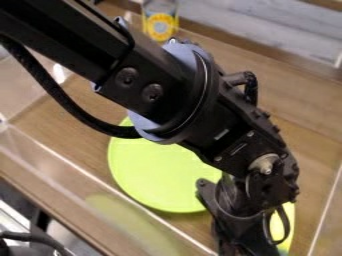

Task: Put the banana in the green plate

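From my seat I can only catch a sliver of the banana point(281, 232): a patch of yellow showing at the lower right, tucked right against the far side of the gripper point(245, 238), with most of it hidden behind the black hand. I can't see the fingers themselves, since they drop below the bottom edge of the view, but I take them to be drawn fully together; whether they are clamped on the banana I can't tell. Just to the left of the fingers lies the green plate point(147, 170), flat on the wooden tabletop point(287, 100), its near rim running under the wrist. The black arm point(94, 60) sweeps down from the upper left and covers the plate's far side. Well beyond the fingers, at the top of the view, stands a small yellow-labelled container point(160, 22), blurred.
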